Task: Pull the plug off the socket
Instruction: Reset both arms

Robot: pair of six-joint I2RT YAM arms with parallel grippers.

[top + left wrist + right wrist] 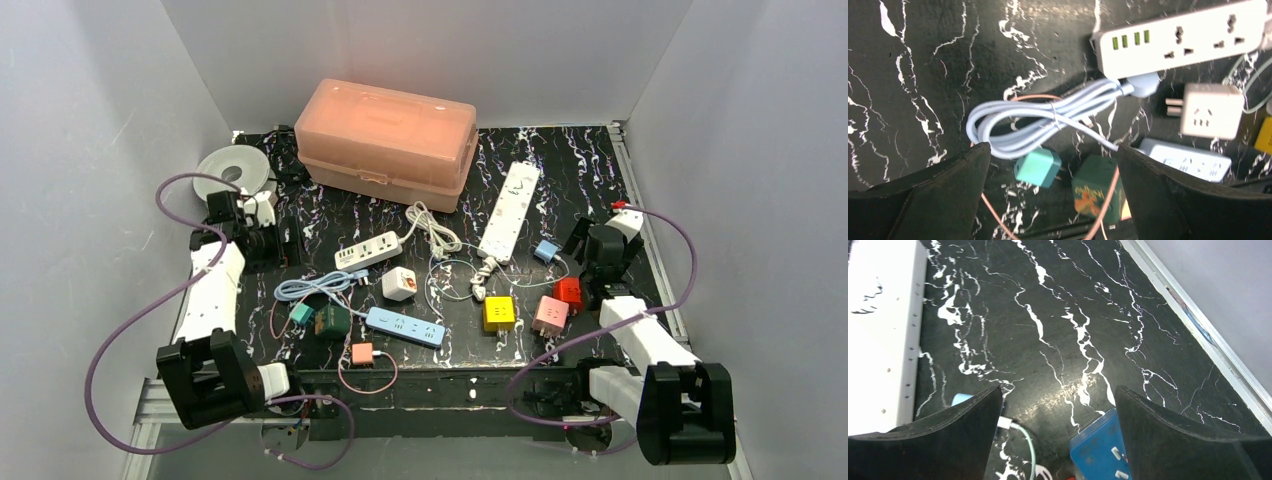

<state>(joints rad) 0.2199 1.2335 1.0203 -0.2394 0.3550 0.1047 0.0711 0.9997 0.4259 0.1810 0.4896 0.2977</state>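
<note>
Over the left half of the marbled black table (908, 75), the left gripper (1052, 150) is hovering with its fingers (938, 195) spread wide and gripping nothing. Ahead of it, the light-blue plug (1144, 84) is lying tucked against the near long edge of the white USB power strip (1178, 42). It is looking like the plug to pull, though whether it is actually seated in a socket cannot be told from these views. Its light-blue cable (1018, 125), tied in a bundle, is trailing back toward the gripper, with a teal adapter (1037, 167) and a dark green adapter (1094, 192) sitting just beside the loops and a white cube adapter (1210, 111) lying near the plug. On the far right, the right gripper (1057, 390) is hanging just as open and empty between the long white power strip (878, 340) and a blue adapter (1100, 450), well apart from the plug. The chief risk is coming from the strip being loose: a pull with nothing pinning it is likely to be dragging the whole strip along instead of freeing the plug. Closing on the cable rather than the plug head is risking a slip or strain on the cord. The clutter is adding trouble too, since wide fingers coming down here could be catching the cube adapter or snagging the bundled loops, and the right arm is facing a long reach before bracing anything.
</note>
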